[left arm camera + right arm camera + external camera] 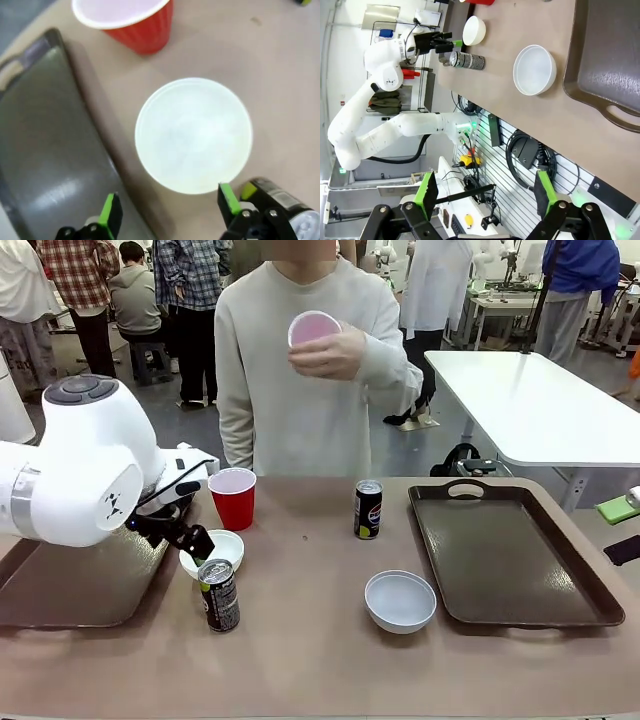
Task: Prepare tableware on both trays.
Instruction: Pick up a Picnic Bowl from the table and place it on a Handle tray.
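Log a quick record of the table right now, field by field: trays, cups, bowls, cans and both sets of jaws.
Trays: left tray and right tray, both bare where visible
Cups: standing cup on the table; held cup in the person's hand
Bowls: left bowl below left jaws; right bowl beside right tray
Cans: middle can mid-table; near can beside left bowl
Left jaws: open over left bowl
Right jaws: open, empty, out past the right tray
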Tool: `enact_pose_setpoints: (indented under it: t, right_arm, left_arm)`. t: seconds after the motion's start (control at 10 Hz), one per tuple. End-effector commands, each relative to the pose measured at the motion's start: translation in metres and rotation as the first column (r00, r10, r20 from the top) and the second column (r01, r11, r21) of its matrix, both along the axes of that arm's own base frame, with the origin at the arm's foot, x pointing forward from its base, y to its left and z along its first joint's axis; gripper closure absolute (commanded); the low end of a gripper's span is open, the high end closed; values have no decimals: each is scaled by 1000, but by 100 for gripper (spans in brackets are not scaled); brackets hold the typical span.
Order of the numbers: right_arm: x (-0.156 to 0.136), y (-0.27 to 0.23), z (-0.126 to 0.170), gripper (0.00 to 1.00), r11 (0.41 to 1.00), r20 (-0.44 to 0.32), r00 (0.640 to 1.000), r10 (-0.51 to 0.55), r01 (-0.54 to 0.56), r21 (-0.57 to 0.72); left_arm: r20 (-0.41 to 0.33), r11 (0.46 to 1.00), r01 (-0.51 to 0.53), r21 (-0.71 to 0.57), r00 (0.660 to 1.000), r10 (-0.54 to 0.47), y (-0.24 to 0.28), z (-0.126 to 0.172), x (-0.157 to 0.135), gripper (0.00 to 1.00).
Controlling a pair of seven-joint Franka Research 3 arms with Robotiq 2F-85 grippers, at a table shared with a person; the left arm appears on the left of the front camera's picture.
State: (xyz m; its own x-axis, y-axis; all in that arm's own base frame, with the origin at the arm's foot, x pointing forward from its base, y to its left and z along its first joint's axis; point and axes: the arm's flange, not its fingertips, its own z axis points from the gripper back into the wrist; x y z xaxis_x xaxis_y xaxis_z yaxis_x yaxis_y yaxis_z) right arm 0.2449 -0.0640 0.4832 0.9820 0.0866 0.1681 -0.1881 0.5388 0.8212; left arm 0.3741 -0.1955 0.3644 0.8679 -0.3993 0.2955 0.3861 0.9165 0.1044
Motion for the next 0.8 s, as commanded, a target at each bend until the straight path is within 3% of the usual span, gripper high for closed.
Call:
enact_pose_setpoints:
  t: [0.0,0.1,0.5,0.7]
  right_arm:
    - [1,0,1,0,999,19,1000,8,-9,31]
    - [1,0,1,0,999,19,1000,8,-9,31]
    - [1,0,1,0,999,19,1000,8,-9,31]
    - [1,0,1,0,999,19,1000,8,-9,31]
  left_arm:
    - [-251,987,-77,-139,967,40,24,30,-7,0]
    - [0,1000,0,0,1000,0,0,0,0,0]
    - [0,1000,0,0,1000,0,0,0,0,0]
    - [-38,999,11,-39,999,-13,-10,7,14,0]
